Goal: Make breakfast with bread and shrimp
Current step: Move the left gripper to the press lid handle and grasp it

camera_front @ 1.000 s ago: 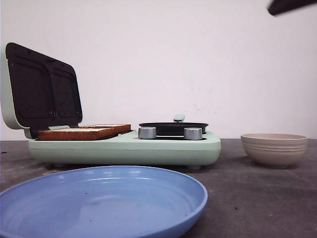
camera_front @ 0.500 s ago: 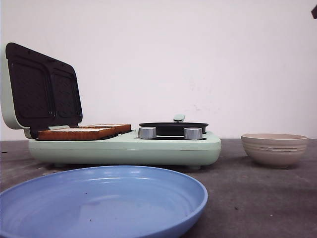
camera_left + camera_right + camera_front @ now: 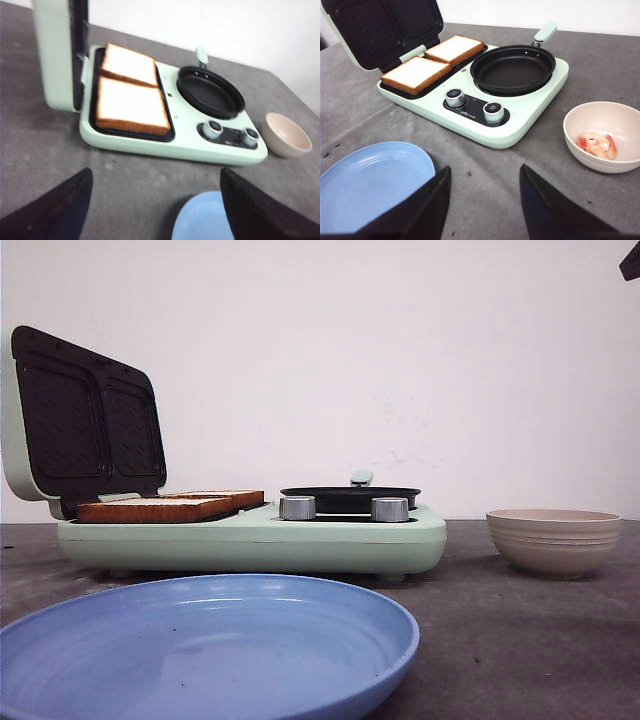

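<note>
Black, your left gripper (image 3: pixel 155 210) and right gripper (image 3: pixel 482 205) gape wide, empty; pink shrimp (image 3: pixel 596 144) lie in the beige ribbed bowl (image 3: pixel 620 159).

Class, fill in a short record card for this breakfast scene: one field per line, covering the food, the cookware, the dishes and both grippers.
bread: two slices lying side by side on the grill plate
lid: open, upright
pan: black, empty
shrimp: in the beige bowl
bowl: beside the cooker
plate: blue, empty
left gripper: open, holding nothing
right gripper: open, holding nothing
</note>
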`<action>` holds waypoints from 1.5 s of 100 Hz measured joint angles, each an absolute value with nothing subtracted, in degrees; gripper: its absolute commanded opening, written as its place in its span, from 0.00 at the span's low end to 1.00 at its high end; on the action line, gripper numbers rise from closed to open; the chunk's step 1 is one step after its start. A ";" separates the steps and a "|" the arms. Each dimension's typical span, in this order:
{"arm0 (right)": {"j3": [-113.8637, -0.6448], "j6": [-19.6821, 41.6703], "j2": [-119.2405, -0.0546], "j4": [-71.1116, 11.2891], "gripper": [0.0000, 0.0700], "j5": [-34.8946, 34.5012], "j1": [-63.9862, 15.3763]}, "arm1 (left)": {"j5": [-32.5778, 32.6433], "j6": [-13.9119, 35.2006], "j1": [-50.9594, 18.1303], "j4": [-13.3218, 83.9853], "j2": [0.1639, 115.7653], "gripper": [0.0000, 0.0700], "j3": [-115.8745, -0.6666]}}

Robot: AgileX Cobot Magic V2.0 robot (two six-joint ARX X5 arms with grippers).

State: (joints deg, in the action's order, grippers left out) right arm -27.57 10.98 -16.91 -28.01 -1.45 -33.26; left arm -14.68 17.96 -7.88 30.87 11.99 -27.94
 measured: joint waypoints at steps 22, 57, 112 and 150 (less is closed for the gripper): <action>-27.57 10.98 -16.91 -28.14 0.38 -1.48 -33.26 | -13.61 26.24 -7.44 23.81 13.45 0.63 -28.21; -27.57 10.96 -16.91 -28.45 0.38 -1.45 -33.26 | -15.90 22.94 -3.09 24.25 33.08 0.63 -42.83; -27.49 10.76 -16.91 -28.45 0.38 -1.45 -33.26 | -19.44 20.16 3.99 39.46 63.53 0.61 -84.51; -27.46 10.74 -16.91 -28.47 0.38 -1.48 -33.26 | -28.21 18.46 14.74 41.54 70.78 0.69 -84.77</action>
